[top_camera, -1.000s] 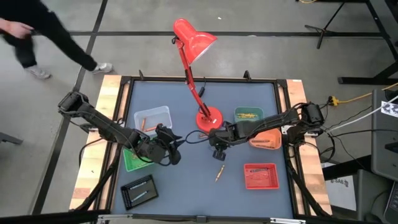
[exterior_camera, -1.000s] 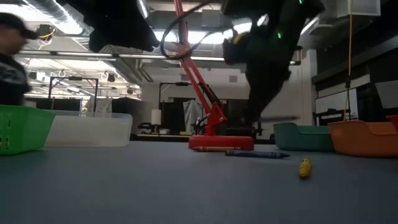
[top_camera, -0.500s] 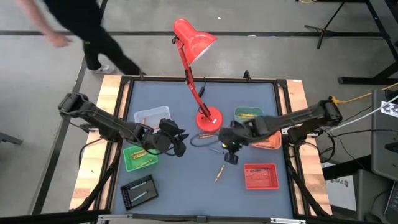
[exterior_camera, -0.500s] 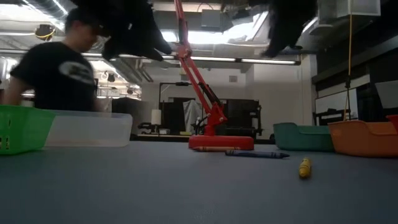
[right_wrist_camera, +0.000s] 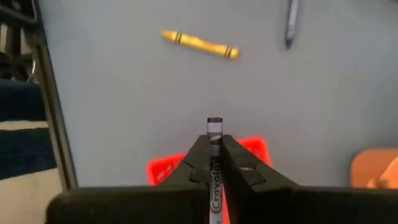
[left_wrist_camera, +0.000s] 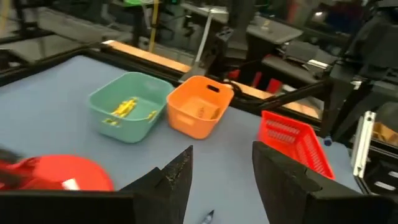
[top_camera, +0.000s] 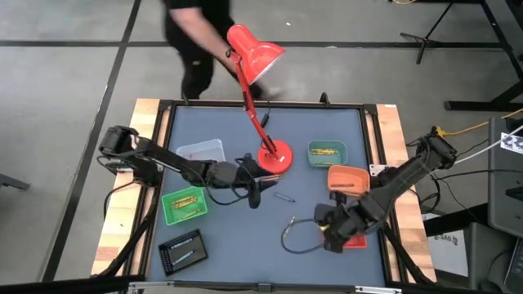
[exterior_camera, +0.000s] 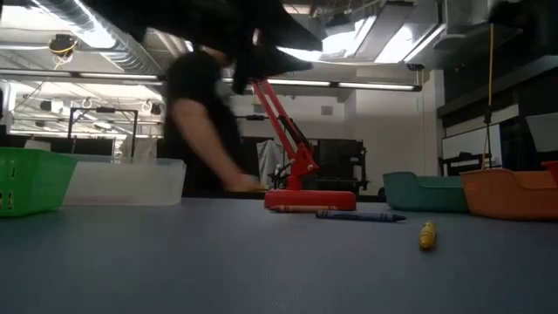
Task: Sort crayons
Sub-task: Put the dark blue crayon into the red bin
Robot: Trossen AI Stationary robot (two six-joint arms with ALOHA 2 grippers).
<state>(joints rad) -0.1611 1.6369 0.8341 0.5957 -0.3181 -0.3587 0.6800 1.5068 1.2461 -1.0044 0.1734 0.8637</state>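
The right claw [right_wrist_camera: 214, 163] was pinched on a grey crayon [right_wrist_camera: 214, 186], its tip poking out between the fingers, and hung above the red tray [right_wrist_camera: 163, 167] near the counter's front right corner. A second before, this claw had been at the counter's middle, just in front of the lamp base [top_camera: 274, 157]; it had swung out to the red tray since. Beyond it a yellow crayon [right_wrist_camera: 199, 43] and a blue crayon [right_wrist_camera: 291, 22] lay loose on the counter [top_camera: 327, 122], well apart.

The left claw [left_wrist_camera: 221, 180] stood spread with nothing between its fingers; it had been to the right of the green tray [top_camera: 185, 205] and had moved beside the lamp base, opening on the way. The teal tray [left_wrist_camera: 129, 106] held yellow crayons [left_wrist_camera: 124, 108], with the orange tray [left_wrist_camera: 199, 114] touching it.

A person [top_camera: 200, 33] had crossed to the counter's far edge.
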